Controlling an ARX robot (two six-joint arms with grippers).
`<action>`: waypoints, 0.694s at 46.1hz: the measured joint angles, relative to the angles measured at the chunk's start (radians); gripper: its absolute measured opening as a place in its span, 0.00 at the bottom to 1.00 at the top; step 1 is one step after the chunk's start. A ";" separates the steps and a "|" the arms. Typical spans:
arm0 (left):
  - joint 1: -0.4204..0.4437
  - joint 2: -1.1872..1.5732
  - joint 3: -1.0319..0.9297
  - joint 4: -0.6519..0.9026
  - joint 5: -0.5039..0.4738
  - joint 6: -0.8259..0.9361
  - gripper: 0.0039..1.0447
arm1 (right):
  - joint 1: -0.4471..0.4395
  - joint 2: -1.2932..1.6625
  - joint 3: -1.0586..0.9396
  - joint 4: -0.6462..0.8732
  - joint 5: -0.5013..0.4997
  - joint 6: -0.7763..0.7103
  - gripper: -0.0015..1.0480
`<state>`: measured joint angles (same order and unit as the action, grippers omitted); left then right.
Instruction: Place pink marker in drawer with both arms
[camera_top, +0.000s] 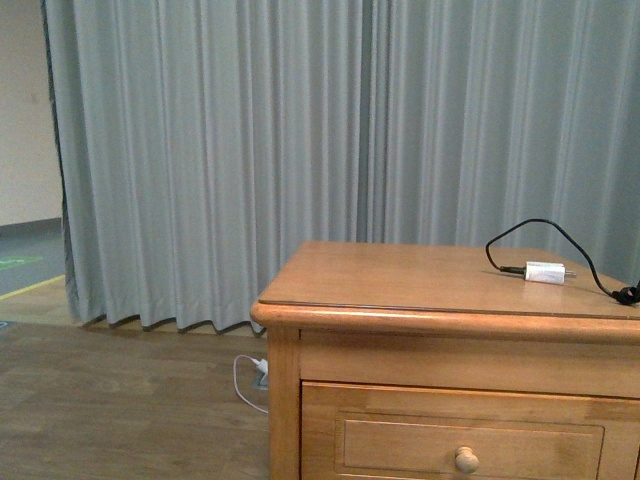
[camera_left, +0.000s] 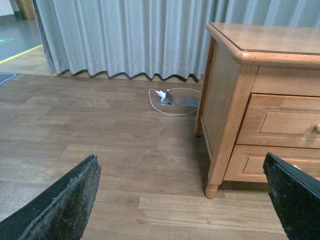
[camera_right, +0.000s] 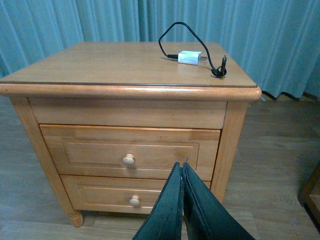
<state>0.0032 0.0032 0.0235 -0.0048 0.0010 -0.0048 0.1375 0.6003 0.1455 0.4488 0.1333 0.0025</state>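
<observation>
The pink marker is out of view in every frame. The drawer (camera_right: 150, 150), the upper one of the wooden nightstand (camera_right: 125, 65), is closed and has a round pale knob (camera_right: 129, 159). It also shows in the front view as the drawer (camera_top: 400, 450) and in the left wrist view as the drawer (camera_left: 280, 122). My right gripper (camera_right: 181, 165) is shut with nothing in it, in front of the nightstand and apart from it. My left gripper (camera_left: 180, 165) stands wide open over the wooden floor, left of the nightstand. Neither arm shows in the front view.
A white charger (camera_right: 190, 57) with a black cable (camera_right: 167, 37) lies on the nightstand top. The lower drawer (camera_right: 100, 192) is closed. A floor socket (camera_left: 167, 97) with a white cable sits by the grey curtain (camera_top: 250, 150).
</observation>
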 joint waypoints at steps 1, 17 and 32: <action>0.000 0.000 0.000 0.000 0.000 0.000 0.94 | -0.005 -0.009 -0.006 -0.003 -0.005 0.000 0.01; 0.000 0.000 0.000 0.000 0.000 0.000 0.94 | -0.134 -0.195 -0.090 -0.102 -0.129 0.000 0.01; 0.000 0.000 0.000 0.000 0.000 0.000 0.94 | -0.135 -0.319 -0.141 -0.167 -0.131 0.000 0.01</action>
<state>0.0032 0.0032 0.0238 -0.0048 0.0013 -0.0048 0.0021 0.2813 0.0048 0.2813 0.0025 0.0025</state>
